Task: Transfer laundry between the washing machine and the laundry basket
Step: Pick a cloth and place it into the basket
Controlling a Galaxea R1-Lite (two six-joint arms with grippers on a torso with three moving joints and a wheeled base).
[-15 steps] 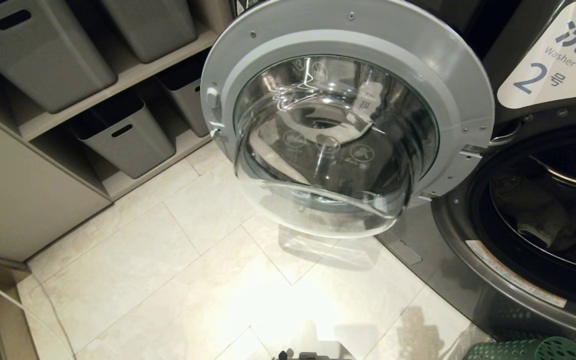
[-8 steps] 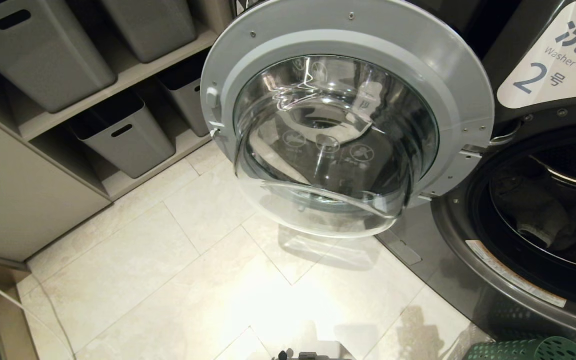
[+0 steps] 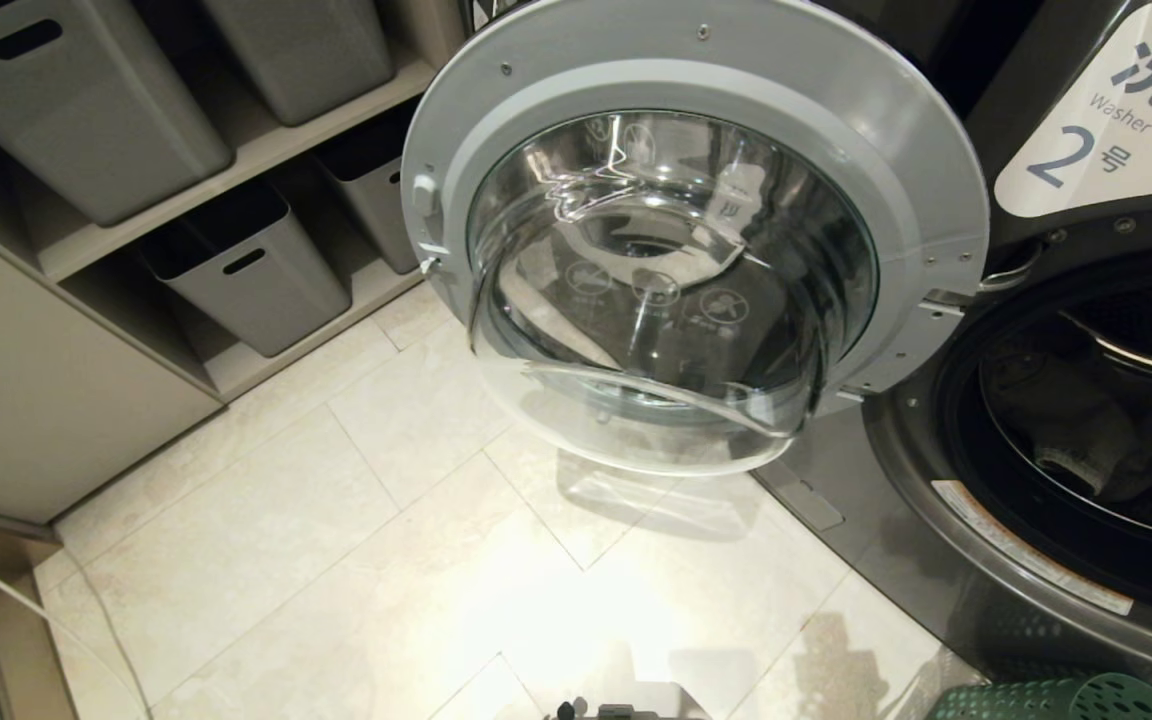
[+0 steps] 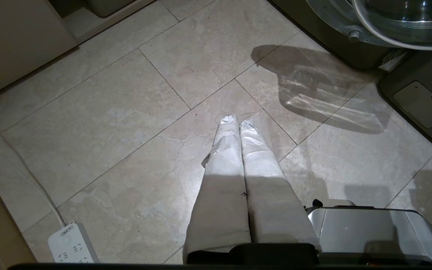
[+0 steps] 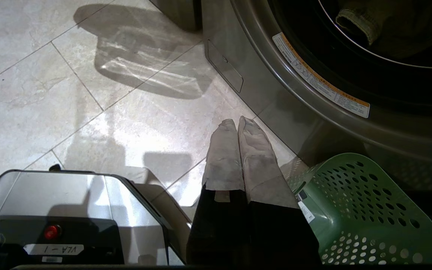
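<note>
The washing machine (image 3: 946,540), dark grey with a white label marked 2, stands at the right with its round glass door (image 3: 676,250) swung wide open. Grey-green laundry (image 3: 1076,440) lies inside the dark drum; its cuff (image 5: 354,22) shows in the right wrist view. The green laundry basket (image 5: 362,210) with round holes and a white sticker stands on the floor below the drum opening; its rim (image 3: 1066,697) shows in the head view. My left gripper (image 4: 237,120) hangs shut above the tiles, holding nothing. My right gripper (image 5: 236,123) is shut and empty beside the basket.
Grey bins (image 3: 246,265) with slot handles sit on beige shelves at the left. A white power strip (image 4: 71,243) with its cable lies on the tiled floor. My silver base (image 5: 69,202) is low between the arms.
</note>
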